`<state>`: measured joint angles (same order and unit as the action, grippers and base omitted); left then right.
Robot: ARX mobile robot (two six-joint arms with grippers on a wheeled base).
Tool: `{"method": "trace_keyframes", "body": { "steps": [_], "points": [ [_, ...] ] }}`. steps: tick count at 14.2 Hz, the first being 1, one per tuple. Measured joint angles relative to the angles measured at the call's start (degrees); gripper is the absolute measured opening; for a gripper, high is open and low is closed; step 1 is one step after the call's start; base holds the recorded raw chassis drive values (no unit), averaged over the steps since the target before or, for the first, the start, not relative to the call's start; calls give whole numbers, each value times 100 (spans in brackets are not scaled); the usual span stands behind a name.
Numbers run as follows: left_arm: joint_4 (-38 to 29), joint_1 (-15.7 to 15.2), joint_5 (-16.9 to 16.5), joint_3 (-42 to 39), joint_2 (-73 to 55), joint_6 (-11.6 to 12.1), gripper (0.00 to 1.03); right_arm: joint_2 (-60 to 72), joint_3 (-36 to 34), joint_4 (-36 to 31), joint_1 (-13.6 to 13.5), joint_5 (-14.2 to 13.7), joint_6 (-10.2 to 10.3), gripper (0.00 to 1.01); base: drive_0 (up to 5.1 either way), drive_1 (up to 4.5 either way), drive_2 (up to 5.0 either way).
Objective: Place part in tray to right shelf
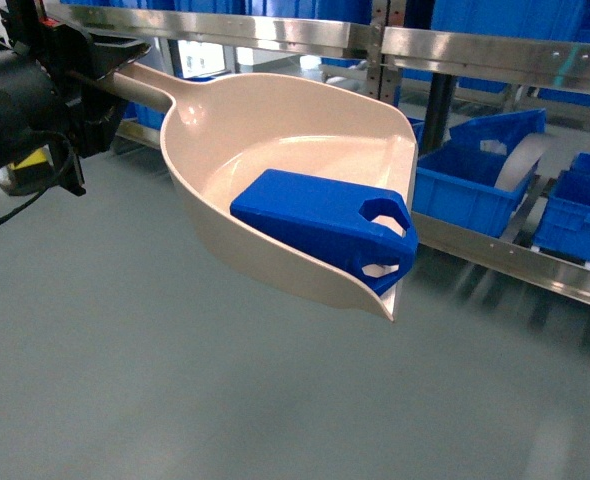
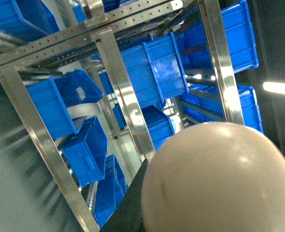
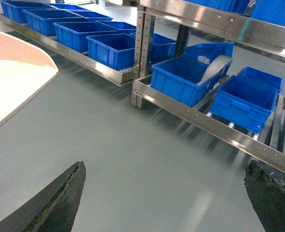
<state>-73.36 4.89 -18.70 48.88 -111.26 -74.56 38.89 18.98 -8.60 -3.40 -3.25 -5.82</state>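
While the left gripper (image 1: 110, 62) is clamped on the handle of the tray (image 1: 305, 150), the part (image 1: 325, 225) lies loose in the scoop, its holed lug at the flat front lip, near the lip's lower corner, and its body against the near side wall. The tray is in the air, tilted so its lip faces the right shelf (image 1: 505, 258), whose front rail runs just beyond and below it; blue crates (image 1: 475, 180) sit on the shelf. The right gripper (image 3: 166, 193) hangs empty over the grey floor (image 1: 125, 380), its jaws wide apart, and is out of the head view. The part looks like rigid, smooth, fairly light plastic on an equally smooth tray, so it will likely slide readily and could slip off the lip if the tray dips further. The long handle is the sensible place to hold, though the load sits far from the grip, so the tray may wobble; keeping it level until over the rail seems wise.
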Motion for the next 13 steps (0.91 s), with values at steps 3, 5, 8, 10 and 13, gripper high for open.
{"method": "trace_keyframes", "body": {
  "steps": [3,5,8,10,13],
  "points": [
    [2,0,0,0,0,0,14,0,0,2,0,0,0,98,-154,-154,-154],
    [4,0,0,0,0,0,14,0,0,2,0,0,0,98,-154,-154,-154],
    [2,0,0,0,0,2,14,0,0,2,0,0,0,98,-154,-154,-154],
    [2,0,0,0,0,0,14,0,0,0,0,0,0,98,-154,-154,-154],
    [4,-11,4,0,0,2,14,0,0,2,0,0,0,98,-168,-168,-168]
  ]
}}
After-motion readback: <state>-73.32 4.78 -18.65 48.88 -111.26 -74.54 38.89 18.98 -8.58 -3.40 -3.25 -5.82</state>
